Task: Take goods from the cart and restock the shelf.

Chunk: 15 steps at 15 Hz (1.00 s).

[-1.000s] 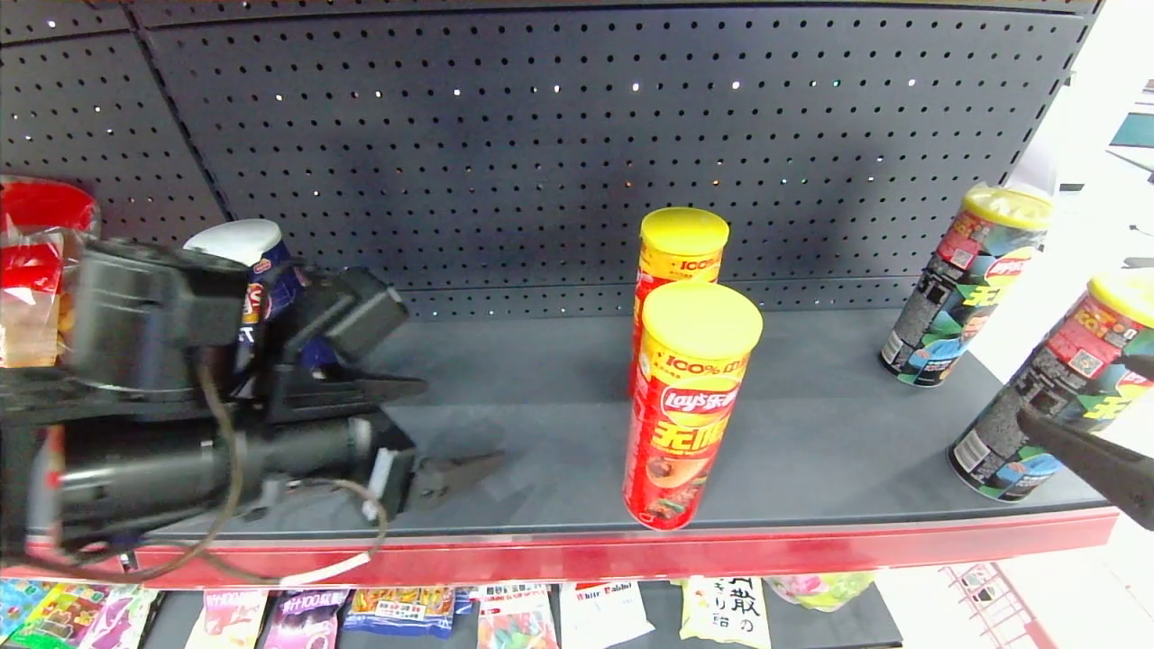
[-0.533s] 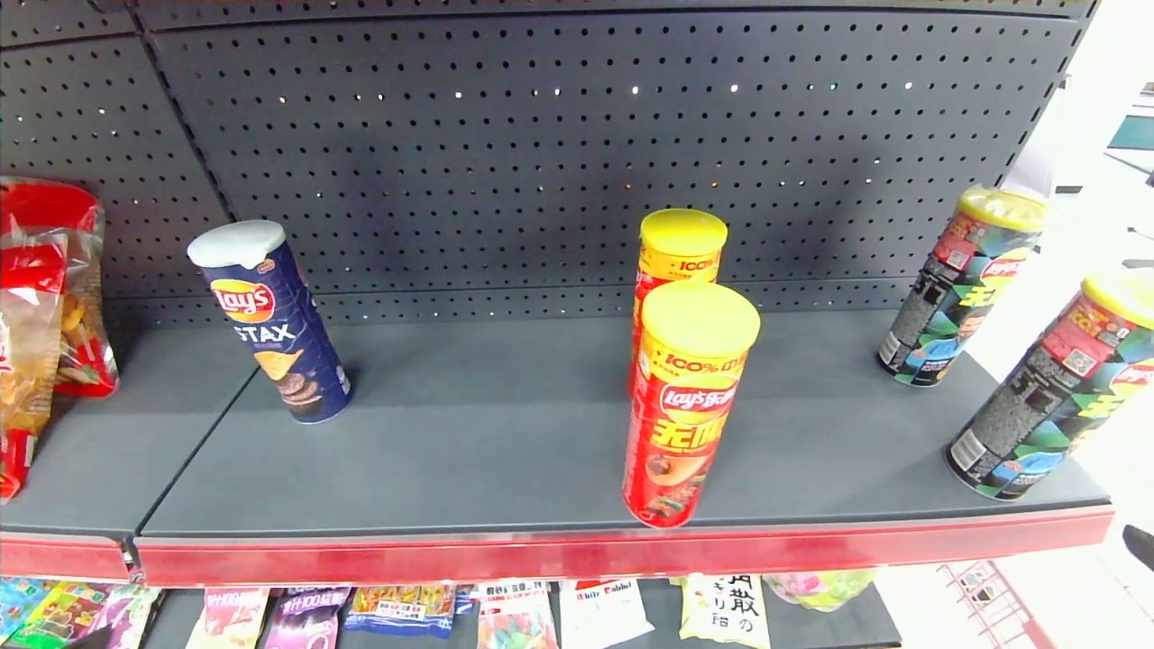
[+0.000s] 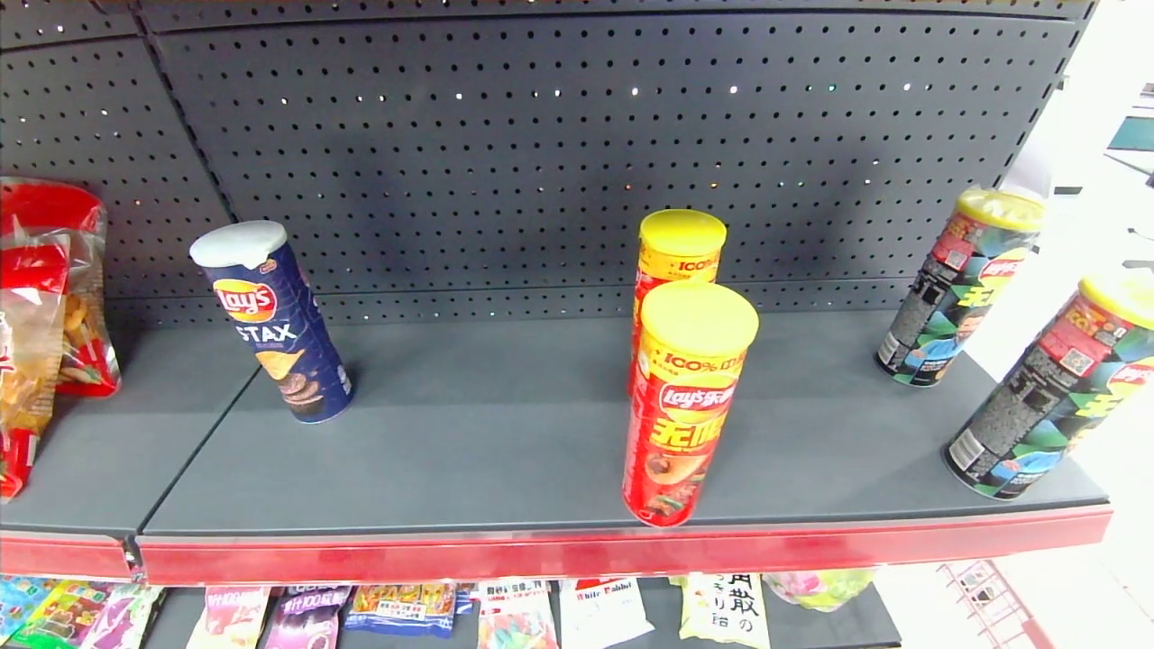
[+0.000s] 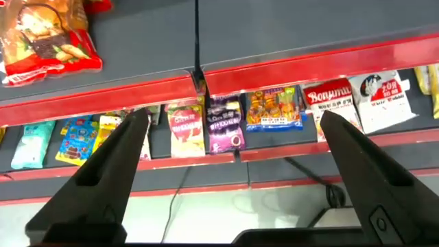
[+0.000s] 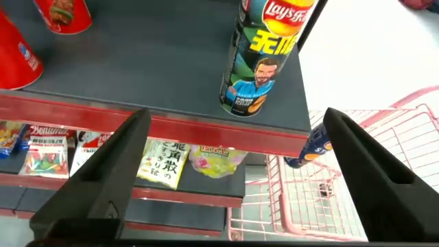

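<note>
A dark blue cardboard crisp tube stands on the grey metal shelf (towards its left). The left gripper and right gripper face the shelf front, jaws spread and empty.

1. The shelf was found matt grey, edged by a glossy red strip.
2. Behind the shelf, a matt perforated metal back panel was seen.
3. On the shelf, a glossy red can was capped in smooth plastic.
</note>
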### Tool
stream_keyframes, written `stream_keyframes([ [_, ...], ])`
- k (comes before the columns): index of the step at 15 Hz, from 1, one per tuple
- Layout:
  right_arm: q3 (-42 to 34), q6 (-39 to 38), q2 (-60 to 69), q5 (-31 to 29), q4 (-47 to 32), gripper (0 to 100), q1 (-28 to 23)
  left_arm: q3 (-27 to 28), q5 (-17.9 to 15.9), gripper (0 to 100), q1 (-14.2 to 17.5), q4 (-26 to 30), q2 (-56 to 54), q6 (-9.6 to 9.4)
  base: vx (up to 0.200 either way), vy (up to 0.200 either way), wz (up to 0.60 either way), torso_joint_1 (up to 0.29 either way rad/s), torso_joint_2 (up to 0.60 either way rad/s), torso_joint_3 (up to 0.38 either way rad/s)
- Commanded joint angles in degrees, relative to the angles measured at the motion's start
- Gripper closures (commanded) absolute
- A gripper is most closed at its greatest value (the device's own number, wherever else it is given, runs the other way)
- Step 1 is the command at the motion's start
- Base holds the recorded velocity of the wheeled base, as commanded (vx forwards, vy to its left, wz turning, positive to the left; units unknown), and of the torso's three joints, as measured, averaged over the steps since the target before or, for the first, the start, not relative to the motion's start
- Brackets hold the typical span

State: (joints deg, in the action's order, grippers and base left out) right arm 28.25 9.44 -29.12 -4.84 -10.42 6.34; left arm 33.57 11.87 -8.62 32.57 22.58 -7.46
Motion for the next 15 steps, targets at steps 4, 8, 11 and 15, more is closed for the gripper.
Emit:
stream_keyframes([
  [4,-1.26,1.02,-0.14,0.01,-0.04,0,-0.01,-0.79,-0.1,0,0.01,0.03,-2.01,-0.01,-0.2,0.0,0.0,0.011,0.0,0.01],
  [8,-2.05,1.02,0.21,0.01,0.05,0,-0.01,-1.14,-0.01,0,0.01,-0.05,-2.8,-1.5,-0.1,0.0,0.0,-0.004,0.0,0.001],
  [11,-2.14,1.02,0.21,0.09,0.05,0,-0.01,-4.13,-0.18,0,0.01,-3.75,-4.12,-2.03,0.0,0.0,0.0,0.0,0.0,0.0],
  [15,-2.14,1.2,0.12,0.09,-0.04,0,-0.01,-5.1,-0.27,0,-0.08,-5.06,-4.74,-3.0,0.0,-0.2,0.0,-0.001,0.0,0.005],
])
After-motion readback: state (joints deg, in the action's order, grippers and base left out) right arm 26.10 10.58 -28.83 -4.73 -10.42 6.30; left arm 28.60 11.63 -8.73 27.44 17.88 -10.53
